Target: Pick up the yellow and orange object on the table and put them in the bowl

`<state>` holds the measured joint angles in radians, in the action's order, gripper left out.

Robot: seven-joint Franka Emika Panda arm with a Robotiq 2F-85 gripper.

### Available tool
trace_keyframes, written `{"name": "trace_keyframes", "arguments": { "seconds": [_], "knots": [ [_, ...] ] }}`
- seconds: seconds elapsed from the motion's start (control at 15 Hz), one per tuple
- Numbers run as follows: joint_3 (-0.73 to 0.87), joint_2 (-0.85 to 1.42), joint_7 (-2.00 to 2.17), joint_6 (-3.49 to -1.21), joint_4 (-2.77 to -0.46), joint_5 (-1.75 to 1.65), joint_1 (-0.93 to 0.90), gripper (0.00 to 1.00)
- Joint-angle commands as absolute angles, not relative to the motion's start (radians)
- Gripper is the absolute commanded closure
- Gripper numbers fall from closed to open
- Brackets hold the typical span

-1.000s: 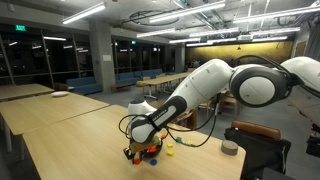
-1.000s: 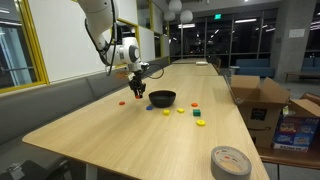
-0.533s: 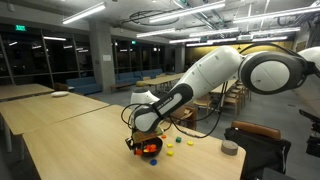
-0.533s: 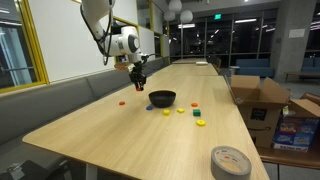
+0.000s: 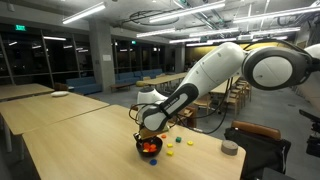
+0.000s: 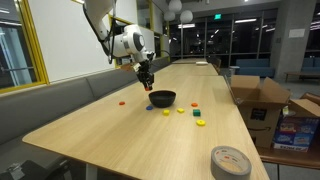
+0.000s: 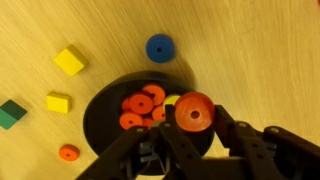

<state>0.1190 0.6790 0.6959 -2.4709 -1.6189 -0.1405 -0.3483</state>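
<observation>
The pincer (image 7: 192, 128) enters the wrist view from the 6 o'clock edge. Its two dark fingers are drawn in narrow and grip an orange disc (image 7: 195, 113) between their tips. The disc hangs over the 3 o'clock side of the black bowl (image 7: 103, 118). Several orange pieces (image 7: 138, 106) lie inside the bowl.

The rest sits on the counter (image 7: 260, 50) around the bowl:
- A blue disc (image 7: 159, 47) lies just beyond the rim at 12 o'clock.
- A yellow cube (image 7: 70, 61) sits at 10 o'clock.
- A smaller yellow block (image 7: 58, 102) sits at 9 o'clock.
- A green block (image 7: 11, 113) lies farther out the same way, at the picture's edge.
- A stray orange disc (image 7: 68, 153) lies close to the rim at 8 o'clock.

In an exterior view the arm (image 6: 125, 42) reaches down with the pincer pointing at the counter, just above the bowl. A grey tape roll (image 6: 231, 162) lies well apart from the bowl, at 5 o'clock near the counter's near edge.
</observation>
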Motion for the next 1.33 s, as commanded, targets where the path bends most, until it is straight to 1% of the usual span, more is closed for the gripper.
{"name": "trace_keyframes", "arguments": {
  "seconds": [0.0, 0.27, 0.6, 1.07, 1.13, 1.2, 1.27],
  "knots": [
    [0.166, 0.685, 0.779, -2.556, -1.65, -0.202, -0.375, 0.75],
    [0.177, 0.744, 0.804, -2.573, -1.62, -0.213, -0.369, 0.75],
    [0.18, 0.817, 0.798, -2.54, -1.548, -0.196, -0.357, 0.75],
    [0.202, 0.859, 0.811, -2.518, -1.46, -0.195, -0.355, 0.75],
    [0.204, 0.863, 0.815, -2.513, -1.455, -0.194, -0.355, 0.33],
    [0.205, 0.865, 0.817, -2.511, -1.454, -0.195, -0.355, 0.31],
    [0.206, 0.868, 0.818, -2.51, -1.455, -0.196, -0.355, 0.26]
  ]
}}
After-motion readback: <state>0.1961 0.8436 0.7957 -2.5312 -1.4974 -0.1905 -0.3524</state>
